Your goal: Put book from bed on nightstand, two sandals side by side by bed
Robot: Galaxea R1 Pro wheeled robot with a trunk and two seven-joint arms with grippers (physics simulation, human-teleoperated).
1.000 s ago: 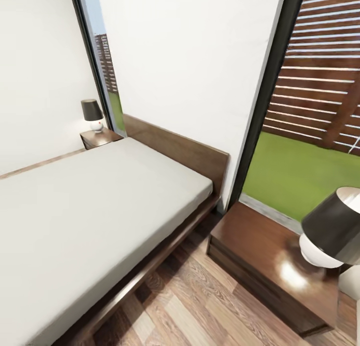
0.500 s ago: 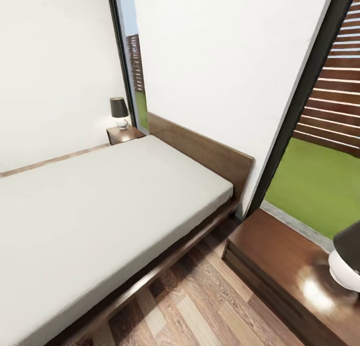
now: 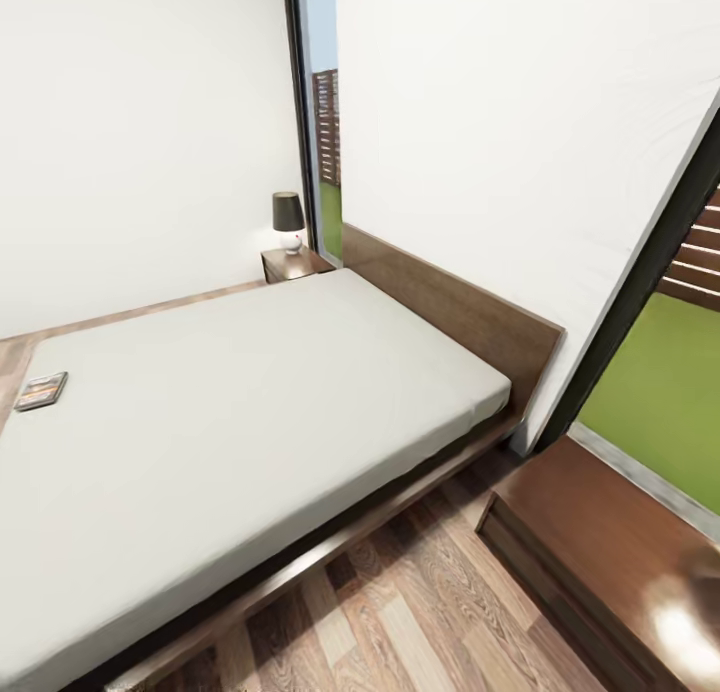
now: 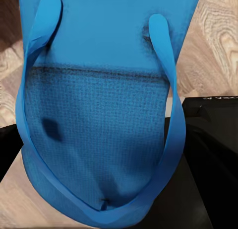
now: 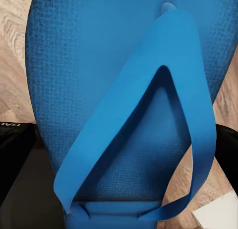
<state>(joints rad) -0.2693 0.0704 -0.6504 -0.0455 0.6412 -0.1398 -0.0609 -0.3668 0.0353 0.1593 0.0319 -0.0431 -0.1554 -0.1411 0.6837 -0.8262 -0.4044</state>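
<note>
Currently each gripper carries one blue sandal, left sandal point(image 4: 94, 124) and right sandal point(image 5: 124, 114), above the wood floor point(image 3: 400, 612) beside the bed point(image 3: 250, 412); the book point(image 3: 41, 391) lies far left.

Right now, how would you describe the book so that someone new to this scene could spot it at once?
Start at the bed, the large grey mattress. Follow it away from the headboard to its far corner. The book lies flat there, small, dark, orange-banded, alone on the plain surface.

— Where's the book point(image 3: 41, 390)?
— Flat on the grey bed point(image 3: 250, 392), near its nine-o'clock edge.
— The sandals?
— One blue sandal point(image 4: 99, 119) close to each wrist camera, the other sandal point(image 5: 129, 100) strap-up above plank floor.
</note>
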